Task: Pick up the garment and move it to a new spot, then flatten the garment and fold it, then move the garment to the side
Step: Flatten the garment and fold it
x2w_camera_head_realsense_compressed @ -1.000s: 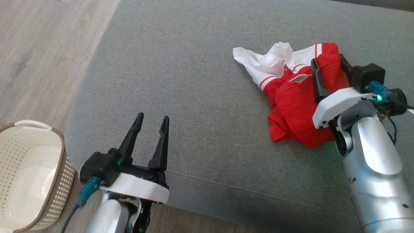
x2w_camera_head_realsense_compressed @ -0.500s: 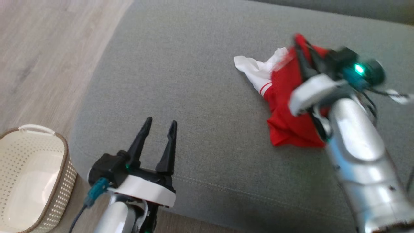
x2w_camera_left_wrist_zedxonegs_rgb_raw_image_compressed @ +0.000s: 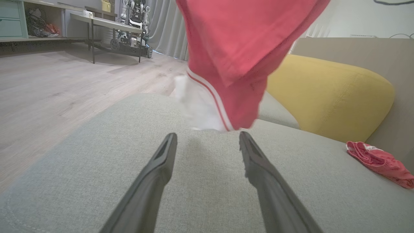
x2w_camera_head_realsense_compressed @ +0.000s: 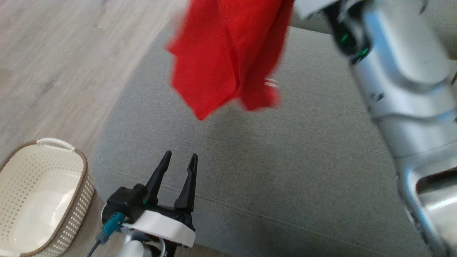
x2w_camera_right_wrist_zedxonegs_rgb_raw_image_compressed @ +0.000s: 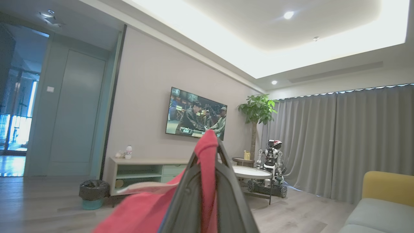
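Observation:
The garment [x2w_camera_head_realsense_compressed: 228, 53], red with a white striped part, hangs in the air above the grey sofa seat [x2w_camera_head_realsense_compressed: 285, 171]. In the right wrist view my right gripper [x2w_camera_right_wrist_zedxonegs_rgb_raw_image_compressed: 208, 146] is shut on a fold of the red garment [x2w_camera_right_wrist_zedxonegs_rgb_raw_image_compressed: 145, 210], pointing out into the room. The silver right forearm [x2w_camera_head_realsense_compressed: 396, 71] rises at the right of the head view. My left gripper [x2w_camera_head_realsense_compressed: 179, 157] stands open and empty over the seat's front edge. From the left wrist, the garment [x2w_camera_left_wrist_zedxonegs_rgb_raw_image_compressed: 239, 48] dangles just beyond the open left gripper [x2w_camera_left_wrist_zedxonegs_rgb_raw_image_compressed: 207, 137], its white part [x2w_camera_left_wrist_zedxonegs_rgb_raw_image_compressed: 200, 106] blurred low near the seat.
A cream perforated basket [x2w_camera_head_realsense_compressed: 21, 160] stands on the wood floor at the lower left. A yellow cushion [x2w_camera_left_wrist_zedxonegs_rgb_raw_image_compressed: 326, 97] and another small red garment [x2w_camera_left_wrist_zedxonegs_rgb_raw_image_compressed: 378, 158] lie at the far end of the sofa. A TV cabinet and a round table stand across the room.
My right gripper has shut on the garment and lifted it off the seat, up and to the left. The head camera has shifted. The left gripper stays open.

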